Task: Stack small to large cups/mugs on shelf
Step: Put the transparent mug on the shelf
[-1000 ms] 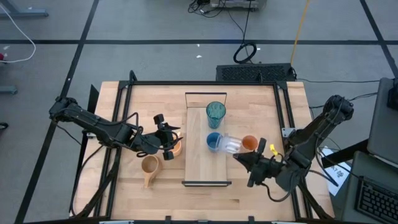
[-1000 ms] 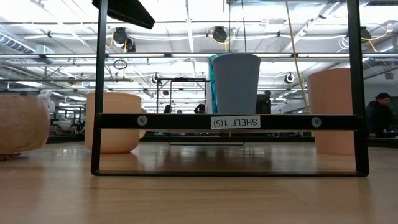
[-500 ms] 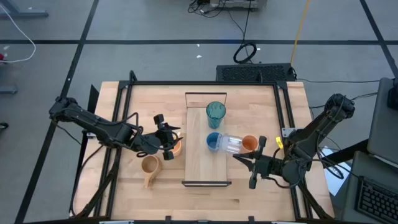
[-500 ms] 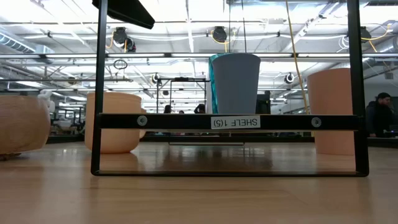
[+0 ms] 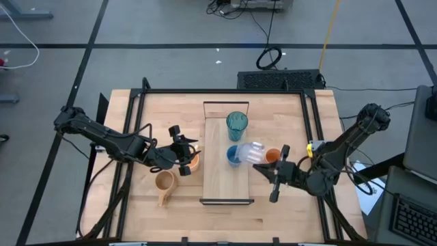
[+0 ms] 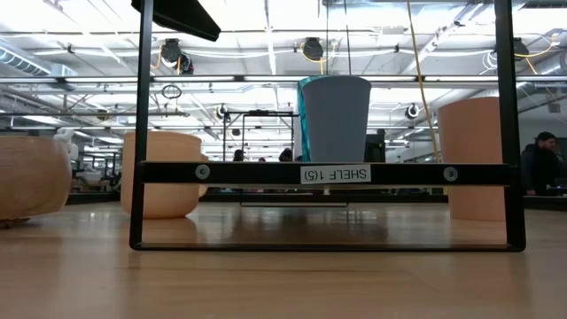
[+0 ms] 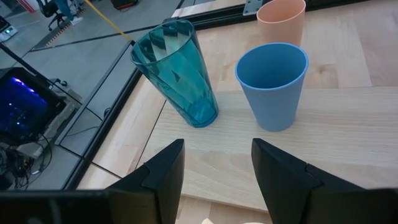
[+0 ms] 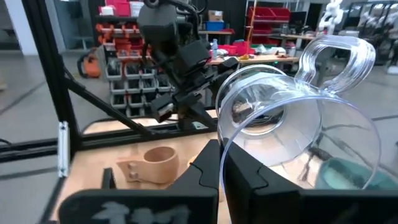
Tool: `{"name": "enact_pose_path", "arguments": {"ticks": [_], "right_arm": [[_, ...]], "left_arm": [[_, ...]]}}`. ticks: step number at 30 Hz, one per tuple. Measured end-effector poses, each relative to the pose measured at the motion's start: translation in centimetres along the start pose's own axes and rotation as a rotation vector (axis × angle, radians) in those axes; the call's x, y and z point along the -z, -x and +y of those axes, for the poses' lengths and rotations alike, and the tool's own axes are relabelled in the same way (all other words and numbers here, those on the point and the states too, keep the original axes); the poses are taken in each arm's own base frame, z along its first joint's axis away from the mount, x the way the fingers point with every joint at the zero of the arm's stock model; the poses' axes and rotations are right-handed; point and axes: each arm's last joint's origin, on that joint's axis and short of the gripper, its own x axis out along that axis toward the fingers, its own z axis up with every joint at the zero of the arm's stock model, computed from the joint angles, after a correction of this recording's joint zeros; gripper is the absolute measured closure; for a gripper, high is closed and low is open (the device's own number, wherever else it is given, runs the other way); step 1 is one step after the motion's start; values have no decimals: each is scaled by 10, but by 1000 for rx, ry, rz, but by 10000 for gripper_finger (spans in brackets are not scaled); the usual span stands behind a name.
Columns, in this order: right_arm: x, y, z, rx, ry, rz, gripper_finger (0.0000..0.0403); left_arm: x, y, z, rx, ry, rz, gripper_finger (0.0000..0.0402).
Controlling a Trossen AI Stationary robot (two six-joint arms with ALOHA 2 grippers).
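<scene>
Shelf (image 5: 225, 181), seen from above, runs down the middle of the table (image 5: 287, 116) as a long pale board. On it the teal tumbler (image 5: 237, 125) stands toward the far end, and the blue cup (image 5: 233, 155) stands nearer the middle. The right gripper (image 5: 263, 168) reaches in at the shelf's right edge, its fingers pinched together on the rim of the clear glass mug (image 5: 251, 152), which is tipped on its side in the air, higher than the blue cup. The orange cup (image 5: 273, 156) stands on the table just off the shelf's right edge, behind the glass. Left of the shelf, the left gripper (image 5: 193, 154) is above the orange mug (image 5: 193, 161), jaws partly open; it holds nothing. The tan mug (image 5: 164, 182) sits on the table a little nearer than the orange mug.

Low view: the shelf's dark end rail (image 6: 323, 174) frames the blue cup (image 6: 337, 117), with the teal tumbler's edge (image 6: 301, 120) behind it. The orange mug (image 6: 162, 174) stands left of the rail, the tan mug (image 6: 34, 177) farther left, the orange cup (image 6: 469, 158) to the right.

Left wrist view: the two fingers (image 7: 163, 174) stand apart, with the tumbler (image 7: 177, 71), blue cup (image 7: 272, 84) and orange cup (image 7: 281, 22) beyond on and past the shelf.

Right wrist view: the closed fingers (image 8: 245, 180) clamp the wall of the glass mug (image 8: 292, 118), its handle uppermost; the tan mug (image 8: 155, 163) and left gripper (image 8: 180, 59) lie beyond.
</scene>
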Motion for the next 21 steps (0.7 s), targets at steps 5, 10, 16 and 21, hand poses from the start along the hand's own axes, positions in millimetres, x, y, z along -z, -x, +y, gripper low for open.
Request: {"name": "enact_pose_path", "arguments": {"ticks": [5, 10, 16, 21], "right_arm": [[-1, -1, 0, -24, -29, -1, 403], [-1, -1, 0, -24, -20, -1, 403], [-1, -1, 0, -25, 27, -1, 403], [-1, -1, 0, -25, 96, -2, 403]], "left_arm": [[0, 0, 0, 0, 0, 0, 213], [0, 0, 0, 0, 0, 0, 213], [0, 0, 0, 0, 0, 0, 213], [0, 0, 0, 0, 0, 0, 213]]}}
